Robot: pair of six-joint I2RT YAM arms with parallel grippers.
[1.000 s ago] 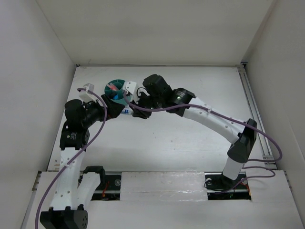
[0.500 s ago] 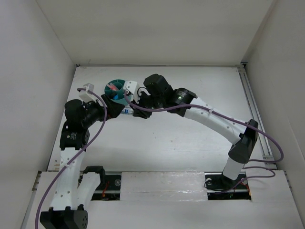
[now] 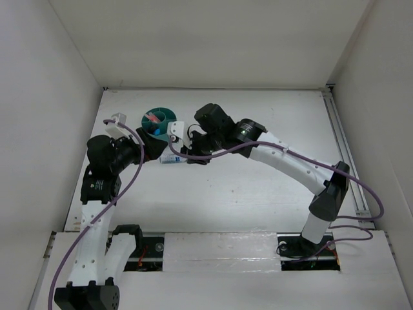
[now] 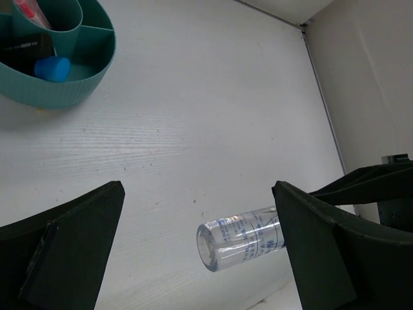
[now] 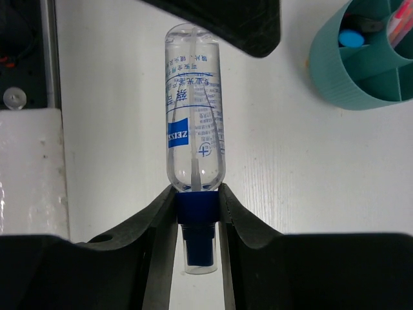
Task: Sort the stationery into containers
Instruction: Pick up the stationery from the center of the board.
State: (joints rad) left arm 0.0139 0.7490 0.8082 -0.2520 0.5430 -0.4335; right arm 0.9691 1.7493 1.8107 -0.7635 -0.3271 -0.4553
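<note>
The right end effector [image 5: 197, 197] pinches the blue-capped clear spray bottle [image 5: 193, 129], near the teal tub [image 5: 348, 84], not yet inside it. The left end effector [image 4: 193, 213] is spread. Pink pens [image 4: 29, 11] already sit in one compartment.

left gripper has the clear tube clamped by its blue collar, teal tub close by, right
No, it is the right gripper that is clamped on the clear tube at its blue collar, as the right wrist view shows. The teal tub is close by.
</note>
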